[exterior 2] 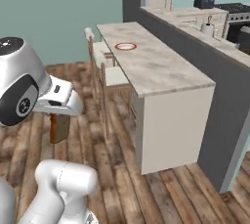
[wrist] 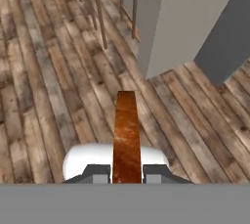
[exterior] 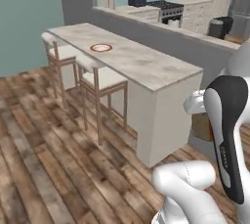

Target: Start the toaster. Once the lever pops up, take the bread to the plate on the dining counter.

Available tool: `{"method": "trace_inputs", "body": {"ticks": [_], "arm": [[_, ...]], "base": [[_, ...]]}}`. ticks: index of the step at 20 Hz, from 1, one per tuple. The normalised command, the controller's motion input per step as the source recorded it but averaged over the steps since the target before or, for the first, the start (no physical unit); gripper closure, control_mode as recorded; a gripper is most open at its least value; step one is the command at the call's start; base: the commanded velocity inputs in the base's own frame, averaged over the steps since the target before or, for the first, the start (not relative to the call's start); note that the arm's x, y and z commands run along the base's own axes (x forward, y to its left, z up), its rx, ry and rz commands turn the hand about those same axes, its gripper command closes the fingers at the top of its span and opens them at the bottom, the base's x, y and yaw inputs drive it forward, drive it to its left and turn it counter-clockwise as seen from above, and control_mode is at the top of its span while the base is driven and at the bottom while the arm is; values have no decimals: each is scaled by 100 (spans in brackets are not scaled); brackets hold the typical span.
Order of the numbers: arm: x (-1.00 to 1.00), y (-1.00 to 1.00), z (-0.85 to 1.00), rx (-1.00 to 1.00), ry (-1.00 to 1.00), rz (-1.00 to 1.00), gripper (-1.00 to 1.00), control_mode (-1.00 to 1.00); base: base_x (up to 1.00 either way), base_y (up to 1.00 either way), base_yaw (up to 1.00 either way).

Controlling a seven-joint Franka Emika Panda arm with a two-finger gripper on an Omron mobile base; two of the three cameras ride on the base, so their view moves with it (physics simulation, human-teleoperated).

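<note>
Brown bread (wrist: 126,135) edge-on between tool (wrist: 126,174) tips | tool clamped on bread | above wooden floor (wrist: 44,86)

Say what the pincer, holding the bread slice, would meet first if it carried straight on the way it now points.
Probably the wooden floor: the pincer with the bread aims down at the planks short of the dining counter; depth is uncertain.

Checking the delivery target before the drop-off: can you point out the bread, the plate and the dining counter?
bread (wrist: 126,135): hand view, middle of its brown edge between the fingertips.
plate (exterior: 101,48): left base view, its white centre.
dining counter (exterior 2: 161,71): right base view, bare marbled top near its end.
</note>
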Motion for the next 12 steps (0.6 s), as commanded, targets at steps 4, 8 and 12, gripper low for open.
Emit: {"method": "trace_inputs", "body": {"ticks": [4, 8, 12], "arm": [[0, 0, 0, 0, 0, 0, 100, 100], [0, 0, 0, 0, 0, 0, 100, 100], [0, 0, 0, 0, 0, 0, 100, 100]], "base": [[39, 93, -62], [32, 96, -62], [24, 96, -62]]}}
